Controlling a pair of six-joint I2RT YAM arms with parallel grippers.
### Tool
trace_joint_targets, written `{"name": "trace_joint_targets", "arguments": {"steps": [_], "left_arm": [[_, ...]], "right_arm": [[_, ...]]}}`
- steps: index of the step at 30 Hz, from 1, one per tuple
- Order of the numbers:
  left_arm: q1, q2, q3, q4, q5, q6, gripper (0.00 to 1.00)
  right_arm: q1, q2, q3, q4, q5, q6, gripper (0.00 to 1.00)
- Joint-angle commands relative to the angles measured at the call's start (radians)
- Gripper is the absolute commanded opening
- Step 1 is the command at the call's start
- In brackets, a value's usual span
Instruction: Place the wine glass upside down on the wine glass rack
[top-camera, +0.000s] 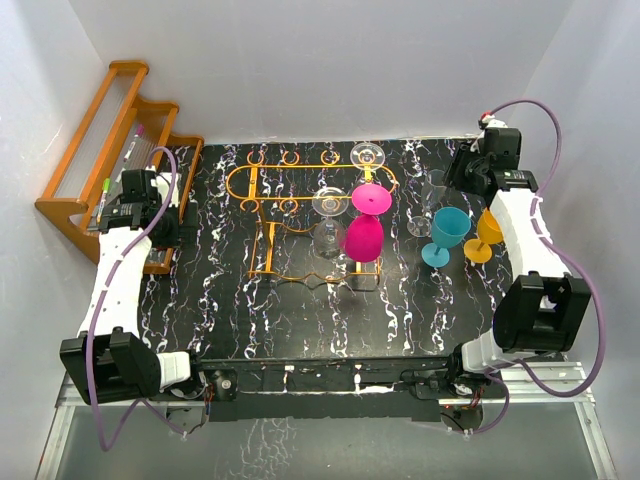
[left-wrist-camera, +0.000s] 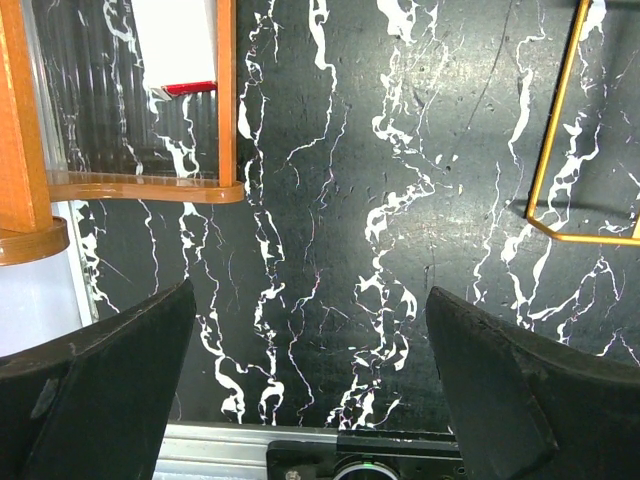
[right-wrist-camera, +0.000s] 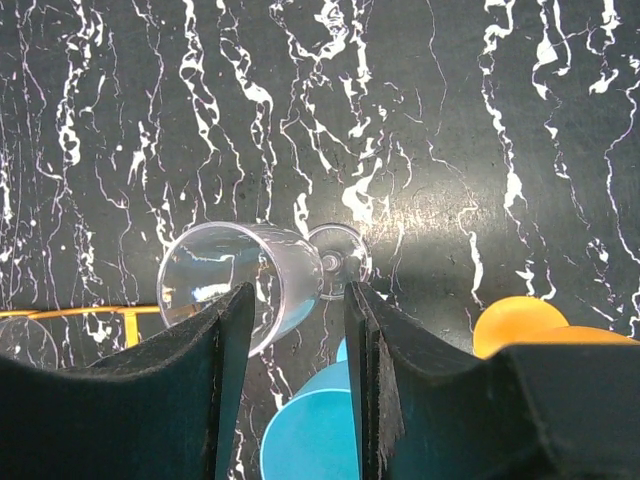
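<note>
Right claw (right-wrist-camera: 298, 300) is being held part open at the clear wine glass (right-wrist-camera: 230, 275) near its rim.
That glass is standing on the tabletop at 3 o'clock of the wine glass rack (top-camera: 290, 206), apart from it. Left claw (left-wrist-camera: 310, 295) is being held spread wide.

Bright, even light is filling the white enclosure.
Soft glare is pooling on the counter (right-wrist-camera: 430, 225) beside the wine glass (right-wrist-camera: 230, 280); shadows are falling faint, and detail is reading sharp.
</note>
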Motion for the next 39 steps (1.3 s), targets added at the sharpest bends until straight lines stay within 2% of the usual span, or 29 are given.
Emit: {"name": "trace_joint_targets", "arguments": {"steps": [1,7,11,14,15,16,22,27,32,34,39], "left_arm": [[0.006,-0.031,-0.010,-0.004,0.002,0.000,0.97],[0.006,-0.036,-0.012,0.000,0.017,-0.001,0.97],[0.006,-0.036,-0.017,0.008,-0.003,-0.007,0.97],[0.006,-0.043,-0.013,0.007,0.006,-0.007,0.97],[0.007,-0.048,-0.013,0.009,0.013,-0.007,0.97],[0.006,-0.052,-0.013,0.009,0.021,-0.007,0.97],[0.006,-0.067,0.034,-0.008,0.008,-0.006,0.97],[0.006,-0.046,0.298,-0.103,0.016,-0.002,0.97],[0.006,-0.026,0.555,-0.142,0.076,0.000,0.97],[0.006,-0.050,0.584,-0.105,0.145,-0.021,0.97],[0.006,-0.130,0.546,0.082,0.318,-0.132,0.97]], "right_arm": [[0.014,0.014,0.046,0.071,-0.001,-0.001,0.44],[0.058,0.049,0.037,0.085,0.071,-0.016,0.40],[0.081,0.085,0.046,0.067,0.104,-0.029,0.33],[0.083,0.106,0.050,0.048,0.113,-0.035,0.19],[0.083,0.110,0.052,0.041,0.119,-0.037,0.11],[0.083,0.111,0.057,0.033,0.125,-0.039,0.08],[0.091,0.009,0.080,0.037,0.239,-0.043,0.08],[0.091,-0.209,0.030,0.204,0.297,-0.044,0.08],[0.091,-0.360,-0.057,0.396,0.121,-0.081,0.08],[0.090,-0.401,-0.090,0.464,0.039,-0.094,0.08],[0.091,-0.553,-0.278,0.798,-0.137,-0.089,0.08]]}}
